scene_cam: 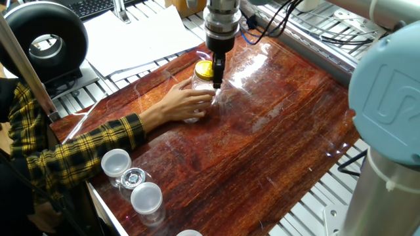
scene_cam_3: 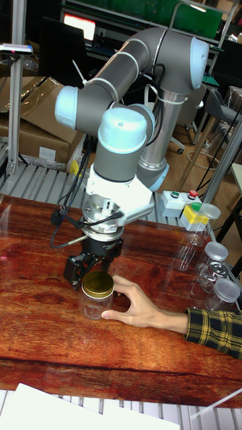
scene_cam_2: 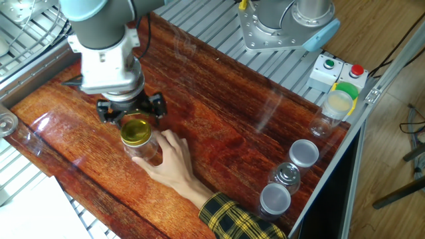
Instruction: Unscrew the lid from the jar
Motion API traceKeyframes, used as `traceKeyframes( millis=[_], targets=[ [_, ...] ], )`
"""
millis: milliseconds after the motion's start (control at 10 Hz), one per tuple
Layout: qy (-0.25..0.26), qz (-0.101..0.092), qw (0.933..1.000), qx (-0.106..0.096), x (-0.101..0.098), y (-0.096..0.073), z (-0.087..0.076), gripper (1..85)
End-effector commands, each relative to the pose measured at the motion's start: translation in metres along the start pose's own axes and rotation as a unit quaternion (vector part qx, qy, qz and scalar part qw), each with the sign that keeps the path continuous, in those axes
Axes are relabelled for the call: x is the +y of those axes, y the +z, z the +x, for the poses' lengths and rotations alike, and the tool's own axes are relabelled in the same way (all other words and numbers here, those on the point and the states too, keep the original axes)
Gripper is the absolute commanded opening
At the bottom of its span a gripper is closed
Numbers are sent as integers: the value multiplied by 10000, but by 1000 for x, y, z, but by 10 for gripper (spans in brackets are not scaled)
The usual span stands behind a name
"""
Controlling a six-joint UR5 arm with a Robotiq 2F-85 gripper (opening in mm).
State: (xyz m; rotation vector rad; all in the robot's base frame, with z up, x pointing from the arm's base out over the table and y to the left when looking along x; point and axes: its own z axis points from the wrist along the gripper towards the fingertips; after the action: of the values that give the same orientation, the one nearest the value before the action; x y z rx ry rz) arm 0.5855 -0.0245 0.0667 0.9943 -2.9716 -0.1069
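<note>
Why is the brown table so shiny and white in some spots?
That is glare: in one fixed view, lamps bounce off the glossy table as white streaks right behind the gripper. In the other fixed view a paler streak crosses the wood, and the lid gleams. In the tall fixed view the wood looks darker, with little glare, and the background is a bit soft.

I see the hand point(scene_cam_2: 130, 114) spread just above the lid point(scene_cam_2: 135, 131), fingers clear of its rim. A person's hand point(scene_cam_2: 170, 161) wraps the jar point(scene_cam_2: 142, 150) on one side, blocking approach from there. Cups with white lids point(scene_cam_2: 291, 174) crowd the worktop point(scene_cam_2: 219, 113) corner near the button box point(scene_cam_2: 336, 70). Between these and the jar I have a wide bare stretch of wood.
</note>
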Motion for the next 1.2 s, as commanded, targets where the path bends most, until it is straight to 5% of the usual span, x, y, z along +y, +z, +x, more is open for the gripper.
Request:
traceKeyframes(
  millis=[0,300,1100],
  targets=[
    [1266,-326,9914,-67,12,2,-10,820],
    [1718,-239,9848,7,15,-6,-14,787],
    [1850,-75,9826,-150,9,-14,-25,773]
  ],
)
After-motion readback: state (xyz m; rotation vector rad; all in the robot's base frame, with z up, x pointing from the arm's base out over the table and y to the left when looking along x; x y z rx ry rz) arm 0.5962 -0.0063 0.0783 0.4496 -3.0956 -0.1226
